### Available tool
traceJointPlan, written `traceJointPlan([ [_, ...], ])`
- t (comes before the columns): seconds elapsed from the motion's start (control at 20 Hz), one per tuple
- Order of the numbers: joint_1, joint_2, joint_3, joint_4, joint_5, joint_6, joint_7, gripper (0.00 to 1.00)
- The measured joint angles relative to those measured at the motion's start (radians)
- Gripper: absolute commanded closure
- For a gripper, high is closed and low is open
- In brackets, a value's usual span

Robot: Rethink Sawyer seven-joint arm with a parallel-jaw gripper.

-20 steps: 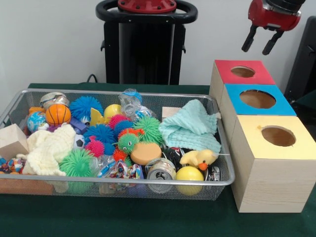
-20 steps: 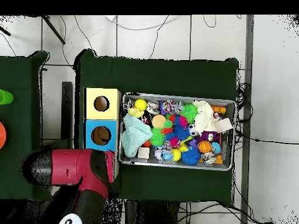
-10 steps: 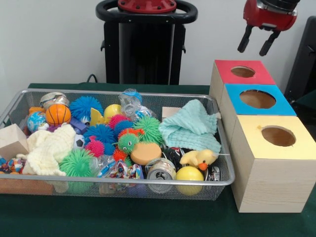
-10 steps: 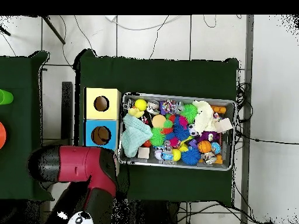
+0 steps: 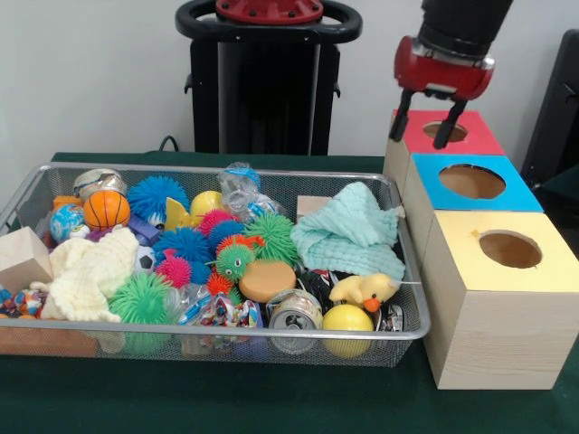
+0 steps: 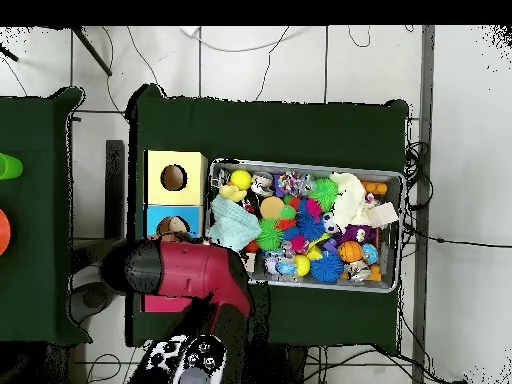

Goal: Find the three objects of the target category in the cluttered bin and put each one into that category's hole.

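While three wooden boxes with round holes, topped red [image 5: 443, 132], blue [image 5: 470, 183] and yellow [image 5: 507, 250], stand in a row, the red-and-black gripper [image 5: 422, 128] hangs spread and empty at the red one's nine o'clock edge. The wire-mesh bin [image 5: 226, 336] holds spiky balls, a mint cloth [image 5: 351, 231], a yellow rubber duck [image 5: 364, 291].

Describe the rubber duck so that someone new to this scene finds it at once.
Look in the wire bin, at its front corner nearest the yellow-topped box. The duck lies there below the mint cloth, beside a plain yellow ball; only the duck has an orange beak.
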Motion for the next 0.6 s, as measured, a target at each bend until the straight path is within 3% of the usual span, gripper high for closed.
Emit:
traceJointPlan([
  [0.25, -0.089, 0.027, 0.033, 0.038, -0.021, -0.097, 0.0, 0.0],
  [0.6, -0.107, 0.05, 0.042, 0.044, -0.07, -0.097, 0.0, 0.0],
])
